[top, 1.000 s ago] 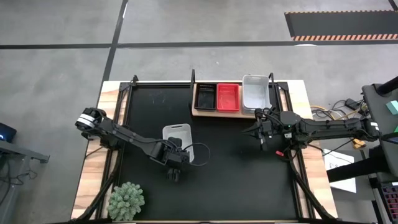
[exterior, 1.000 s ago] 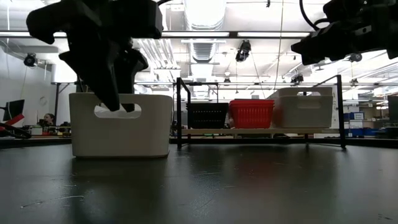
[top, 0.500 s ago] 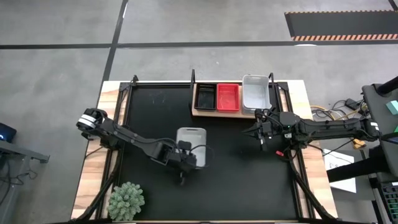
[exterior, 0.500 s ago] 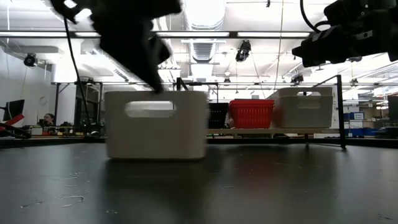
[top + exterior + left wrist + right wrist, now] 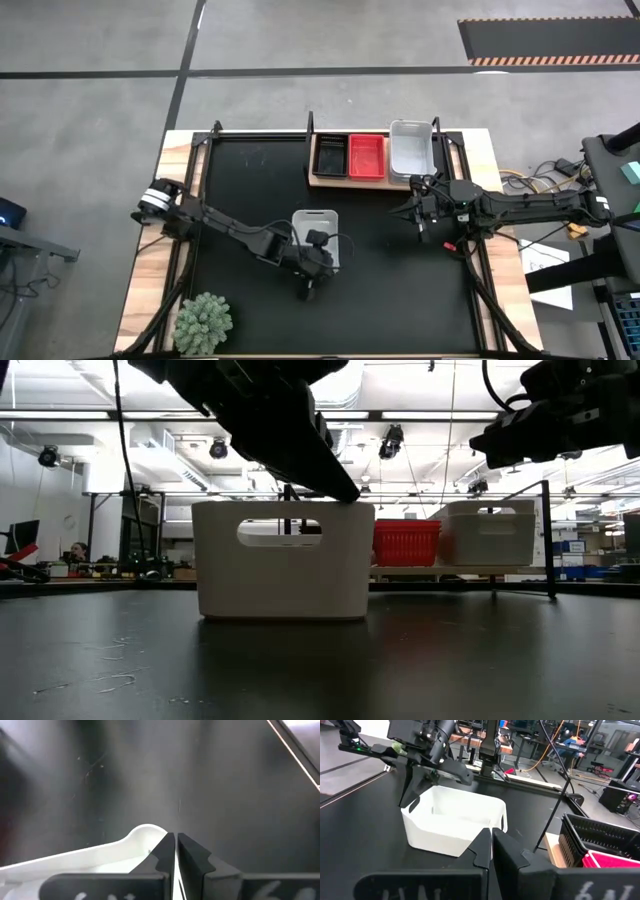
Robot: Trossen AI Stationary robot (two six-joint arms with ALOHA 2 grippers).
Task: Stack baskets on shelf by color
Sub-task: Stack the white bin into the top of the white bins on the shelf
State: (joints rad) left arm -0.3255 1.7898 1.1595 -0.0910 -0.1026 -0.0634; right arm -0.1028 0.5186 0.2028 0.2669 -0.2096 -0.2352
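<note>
Now my left jaws (image 5: 318, 262) grip the rim of a white basket (image 5: 314, 228) mid-desk (image 5: 400, 290). My right jaws (image 5: 402, 213) hover closed, empty, near the shelf (image 5: 330, 181) holding black, red and white baskets.

Three baskets (image 5: 368, 155) on shelf (image 5: 330, 181)

- The left arm (image 5: 225, 232) is built of dark, slim links, with a silver-grey round joint (image 5: 153, 198) at its base end.
- The left gripper (image 5: 175, 851) has two black fingers (image 5: 192, 855) with stepped, notched inner edges.
- A thin black cable loops beside that wrist.
- The right arm (image 5: 530, 207) is dark as well, with black cables near its wrist.
- The right gripper (image 5: 491, 847) shows matching black notched fingers (image 5: 509, 851).
</note>
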